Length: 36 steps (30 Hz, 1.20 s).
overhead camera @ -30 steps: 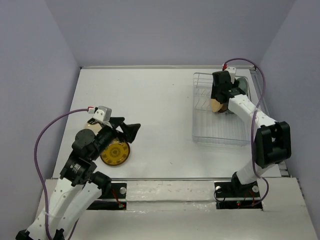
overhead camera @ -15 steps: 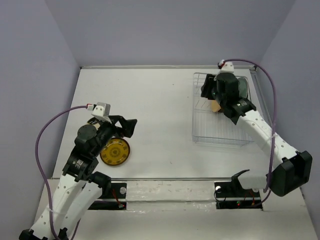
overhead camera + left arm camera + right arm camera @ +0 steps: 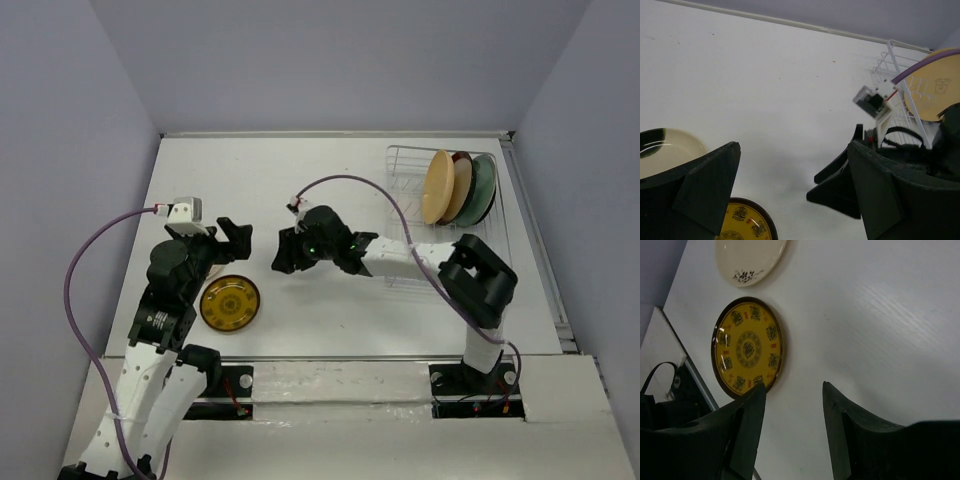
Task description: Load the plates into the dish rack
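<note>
The white wire dish rack [image 3: 445,262] stands at the right. Three plates stand in it: peach-orange [image 3: 437,187], beige with a dark red rim [image 3: 462,185] and pale teal [image 3: 484,188]. The small amber-yellow plate [image 3: 229,303] lies flat on the table at the left and also shows in the right wrist view [image 3: 747,347]. The small black-and-cream plate [image 3: 750,257] lies beyond it; in the top view my left arm hides it. My right gripper [image 3: 283,250] is open and empty above the table, right of the yellow plate. My left gripper [image 3: 240,238] is open and empty, close to it.
My two grippers face each other over the table's left middle, a short gap apart. The right gripper shows in the left wrist view [image 3: 835,185]. Purple cables loop off both wrists. The enclosure walls bound the table on three sides.
My right gripper has left the peach-orange plate standing in the rack and swung left across the table to near the left gripper. My left gripper has shifted back and left a little.
</note>
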Tool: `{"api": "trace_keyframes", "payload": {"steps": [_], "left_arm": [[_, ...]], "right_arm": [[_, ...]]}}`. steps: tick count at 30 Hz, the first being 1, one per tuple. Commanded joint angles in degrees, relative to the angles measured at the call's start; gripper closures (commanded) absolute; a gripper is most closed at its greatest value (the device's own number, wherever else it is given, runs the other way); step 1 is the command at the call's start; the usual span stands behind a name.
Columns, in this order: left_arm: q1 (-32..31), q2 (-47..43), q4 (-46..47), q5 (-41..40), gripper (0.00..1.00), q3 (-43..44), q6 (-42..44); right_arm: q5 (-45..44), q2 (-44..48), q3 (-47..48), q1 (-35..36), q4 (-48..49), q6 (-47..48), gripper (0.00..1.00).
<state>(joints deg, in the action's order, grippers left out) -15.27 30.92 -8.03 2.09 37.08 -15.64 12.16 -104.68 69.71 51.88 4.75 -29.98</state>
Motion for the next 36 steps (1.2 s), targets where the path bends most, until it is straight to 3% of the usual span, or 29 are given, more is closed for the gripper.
{"api": "trace_keyframes", "payload": {"steps": [1, 11, 25, 36], "left_arm": [[1.73, -0.86, 2.32, -1.47, 0.01, 0.89, -0.27], [1.82, -0.42, 2.67, 0.64, 0.01, 0.71, -0.27], [1.82, -1.91, 2.93, 1.43, 0.01, 0.54, -0.36], [1.82, -2.09, 3.11, 2.22, 0.01, 0.54, -0.45]], "right_arm": [[3.39, -7.70, 4.90, 5.07, 10.09, -6.67, 0.42], [4.18, -17.57, 7.54, 7.54, 13.44, -11.15, 0.44], [6.73, -22.58, 8.69, 7.54, 14.32, -15.46, 0.63], [5.15, -21.62, 7.46, 7.54, 12.83, -16.17, 0.86]]}}
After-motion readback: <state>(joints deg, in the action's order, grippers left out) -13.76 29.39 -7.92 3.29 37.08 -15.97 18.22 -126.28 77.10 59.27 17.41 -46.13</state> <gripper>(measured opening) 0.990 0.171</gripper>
